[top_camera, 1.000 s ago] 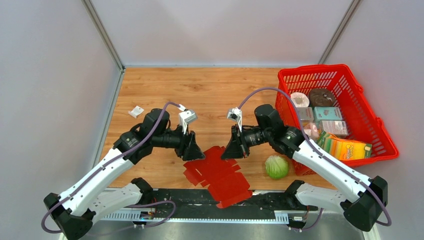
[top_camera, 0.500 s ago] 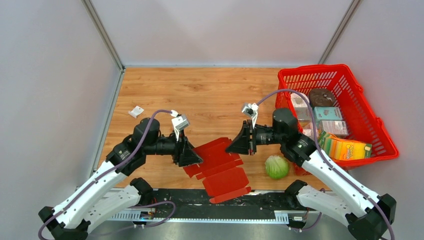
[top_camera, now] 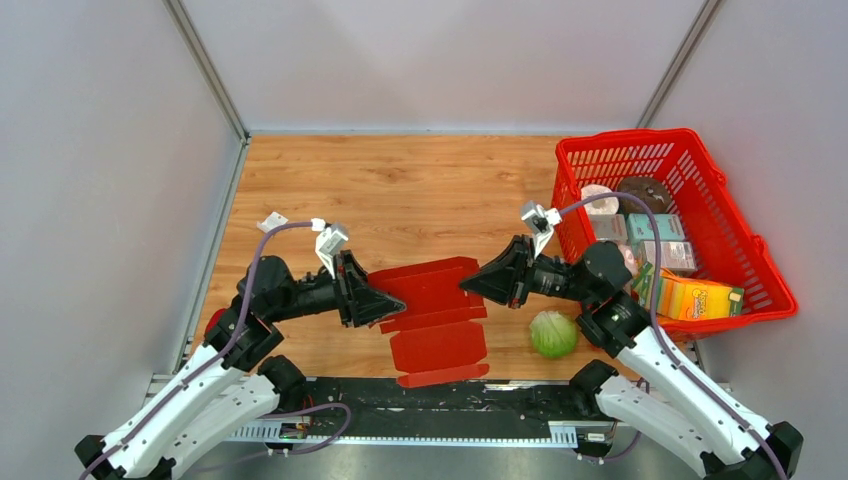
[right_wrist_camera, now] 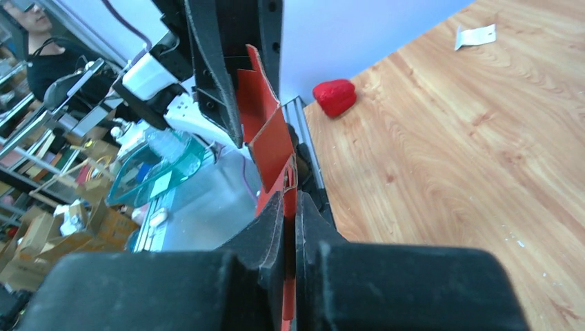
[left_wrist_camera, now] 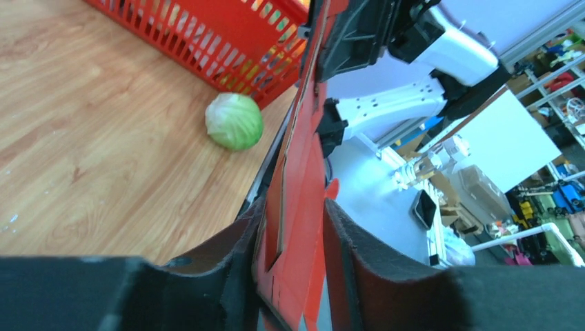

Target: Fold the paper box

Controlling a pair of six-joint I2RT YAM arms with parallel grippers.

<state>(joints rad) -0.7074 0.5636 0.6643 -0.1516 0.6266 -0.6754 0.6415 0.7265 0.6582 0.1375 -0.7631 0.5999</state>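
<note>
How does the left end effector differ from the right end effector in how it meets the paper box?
The left end effector has its jaws apart, with a gap showing beside the paper box between them; the right end effector is clamped shut on it. The left end effector meets the box's left edge, the right end effector its right edge. Both point inward, toward each other.

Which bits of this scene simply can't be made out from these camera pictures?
- Basket goods, top view: labels too small; the right arm covers some.
- Red pepper, top view: mostly hidden by the left arm.
- Paper box, wrist views: seen edge-on, so panels and creases don't show.
- White scrap, top view: markings too small.
</note>
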